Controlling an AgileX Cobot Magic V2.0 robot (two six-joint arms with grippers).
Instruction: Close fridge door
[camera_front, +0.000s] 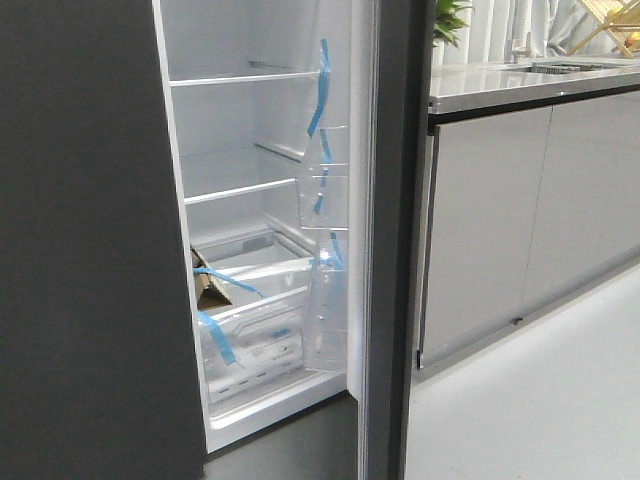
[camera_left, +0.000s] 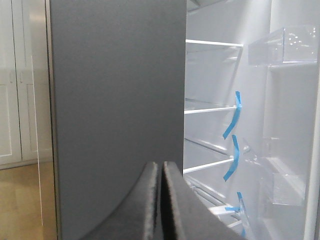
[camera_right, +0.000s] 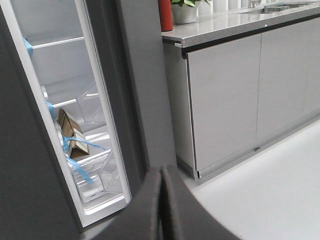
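The fridge door (camera_front: 395, 240) stands open, seen nearly edge-on as a tall dark-grey panel. Its white inner face carries clear bins (camera_front: 325, 195). It also shows in the right wrist view (camera_right: 142, 85) and, by its binned inner face, in the left wrist view (camera_left: 292, 125). My left gripper (camera_left: 161, 170) is shut and empty, in front of the other plain dark-grey panel (camera_left: 115, 100), near its edge. My right gripper (camera_right: 161, 172) is shut and empty, a little short of the door's lower outer edge. Neither gripper shows in the front view.
The plain dark-grey panel (camera_front: 85, 250) fills the left. The fridge's white inside (camera_front: 245, 200) has shelves, taped drawers and a brown box (camera_front: 208, 285). Pale grey cabinet fronts (camera_front: 500, 220) under a worktop (camera_front: 520, 85) stand right of the door. Pale floor (camera_front: 540, 400) lies in front.
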